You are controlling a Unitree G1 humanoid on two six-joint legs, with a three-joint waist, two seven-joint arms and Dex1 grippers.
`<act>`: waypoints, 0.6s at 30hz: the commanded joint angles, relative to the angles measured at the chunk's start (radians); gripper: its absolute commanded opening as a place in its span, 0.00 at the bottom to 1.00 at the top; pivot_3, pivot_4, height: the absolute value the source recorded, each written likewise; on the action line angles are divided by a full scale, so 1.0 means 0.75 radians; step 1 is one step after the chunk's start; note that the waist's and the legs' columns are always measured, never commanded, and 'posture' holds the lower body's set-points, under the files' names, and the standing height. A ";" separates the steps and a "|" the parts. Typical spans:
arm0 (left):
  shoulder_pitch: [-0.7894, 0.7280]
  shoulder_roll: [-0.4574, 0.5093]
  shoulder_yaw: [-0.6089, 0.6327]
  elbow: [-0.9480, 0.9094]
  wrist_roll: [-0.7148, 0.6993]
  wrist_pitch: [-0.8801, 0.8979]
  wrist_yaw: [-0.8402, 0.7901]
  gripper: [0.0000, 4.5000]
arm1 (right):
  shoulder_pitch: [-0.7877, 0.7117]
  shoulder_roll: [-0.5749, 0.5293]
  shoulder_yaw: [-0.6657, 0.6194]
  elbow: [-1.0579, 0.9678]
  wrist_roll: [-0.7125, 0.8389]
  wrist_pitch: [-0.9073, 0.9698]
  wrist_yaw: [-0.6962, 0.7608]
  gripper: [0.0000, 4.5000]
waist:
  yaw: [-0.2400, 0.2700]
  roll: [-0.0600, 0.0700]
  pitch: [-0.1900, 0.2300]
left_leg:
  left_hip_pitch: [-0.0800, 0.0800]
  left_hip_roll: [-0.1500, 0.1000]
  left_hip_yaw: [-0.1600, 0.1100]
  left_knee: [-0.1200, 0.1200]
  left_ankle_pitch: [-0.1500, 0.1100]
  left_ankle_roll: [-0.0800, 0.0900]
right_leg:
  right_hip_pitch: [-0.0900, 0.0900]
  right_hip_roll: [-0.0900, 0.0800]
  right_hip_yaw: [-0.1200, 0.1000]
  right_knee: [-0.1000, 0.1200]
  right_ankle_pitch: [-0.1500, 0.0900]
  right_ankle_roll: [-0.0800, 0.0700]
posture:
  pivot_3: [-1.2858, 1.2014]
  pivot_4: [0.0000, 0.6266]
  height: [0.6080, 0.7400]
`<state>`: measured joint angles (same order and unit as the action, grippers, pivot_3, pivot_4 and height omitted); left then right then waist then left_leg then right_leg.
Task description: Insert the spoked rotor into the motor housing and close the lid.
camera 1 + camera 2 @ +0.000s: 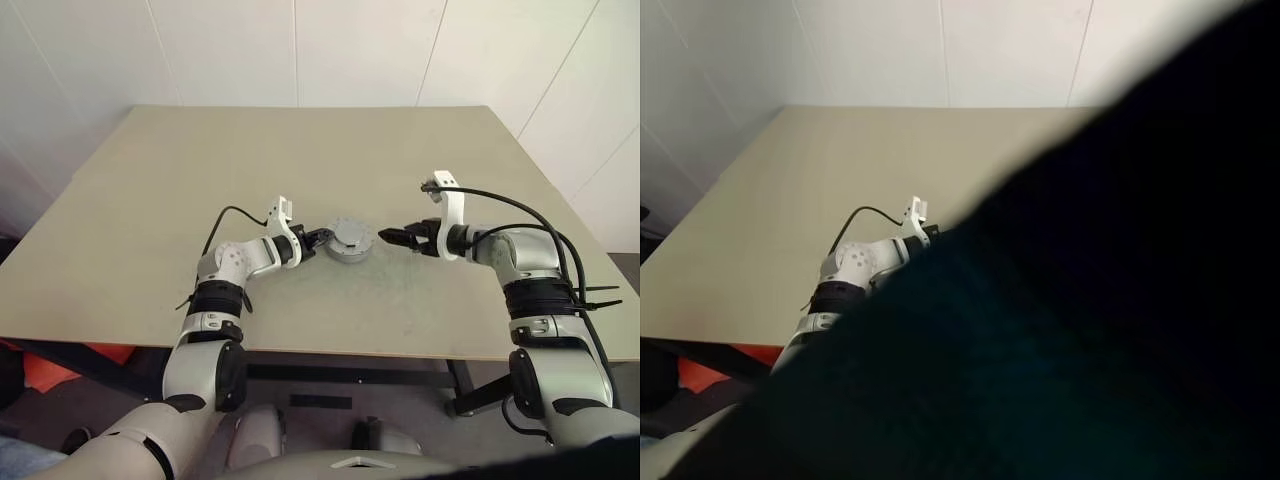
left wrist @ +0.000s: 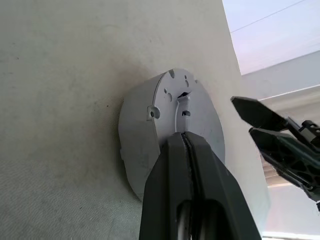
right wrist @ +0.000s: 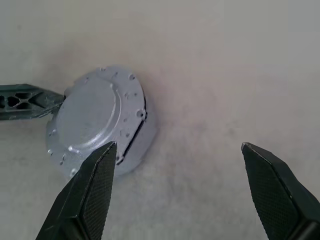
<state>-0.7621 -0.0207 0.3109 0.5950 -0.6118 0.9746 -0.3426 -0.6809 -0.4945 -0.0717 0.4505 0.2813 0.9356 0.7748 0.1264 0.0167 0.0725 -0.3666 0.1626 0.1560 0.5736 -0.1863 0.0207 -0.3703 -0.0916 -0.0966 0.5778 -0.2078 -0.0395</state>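
Observation:
The motor housing [image 1: 352, 243] stands in the middle of the beige table [image 1: 200, 170], a short round grey cup [image 2: 142, 140]. The lid [image 3: 90, 115] lies on top of it, with a thin dark gap under one side of its rim. The spoked rotor is hidden. My left gripper [image 1: 324, 238] is shut with nothing in it, and its tips [image 2: 182, 136] rest against the lid's edge on the housing's left. My right gripper [image 3: 178, 145] stands open just to the right of the housing [image 1: 388, 237], apart from it, with nothing between its fingers.
The table's near edge runs just below both forearms, and its far edge meets white wall panels. An orange object [image 1: 50, 365] lies on the floor under the table's left side. Black cables [image 1: 520, 215] loop over my right wrist.

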 commanded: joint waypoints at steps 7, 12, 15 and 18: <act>0.024 0.008 -0.021 -0.036 0.010 0.015 0.013 0.00 | -0.162 0.115 -0.346 0.372 0.227 0.235 -0.126 1.00 | -0.005 0.001 0.000 | 0.005 0.002 0.002 0.003 0.002 -0.003 | 0.001 0.000 0.001 0.007 0.000 0.000 | 0.52 0.00 1.00; 0.038 0.019 -0.019 -0.058 0.013 0.020 0.026 0.00 | -0.218 0.204 -0.436 0.446 0.285 0.309 -0.187 1.00 | -0.005 0.001 0.000 | 0.008 0.004 0.005 0.003 0.003 -0.005 | 0.000 0.000 0.002 0.010 0.000 -0.001 | 0.52 0.00 1.00; 0.044 0.026 -0.017 -0.070 0.013 0.024 0.033 0.00 | -0.233 0.263 -0.459 0.435 0.315 0.351 -0.223 1.00 | -0.005 0.001 0.000 | 0.008 0.005 0.006 0.003 0.003 -0.005 | -0.001 0.001 0.003 0.010 0.000 -0.001 | 0.52 0.00 1.00; 0.049 0.030 -0.014 -0.080 0.011 0.029 0.041 0.00 | -0.240 0.307 -0.472 0.423 0.340 0.382 -0.241 1.00 | -0.003 0.001 0.000 | 0.008 0.005 0.008 0.002 0.003 -0.005 | -0.003 0.001 0.004 0.011 0.000 -0.001 | 0.52 0.00 1.00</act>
<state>-0.7353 -0.0067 0.3067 0.5481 -0.6091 0.9901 -0.3223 -0.8394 -0.2821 -0.4200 0.7802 0.4951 1.1945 0.5966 0.1239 0.0172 0.0724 -0.3611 0.1664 0.1623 0.5752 -0.1843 0.0167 -0.3727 -0.0909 -0.0934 0.5860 -0.2075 -0.0403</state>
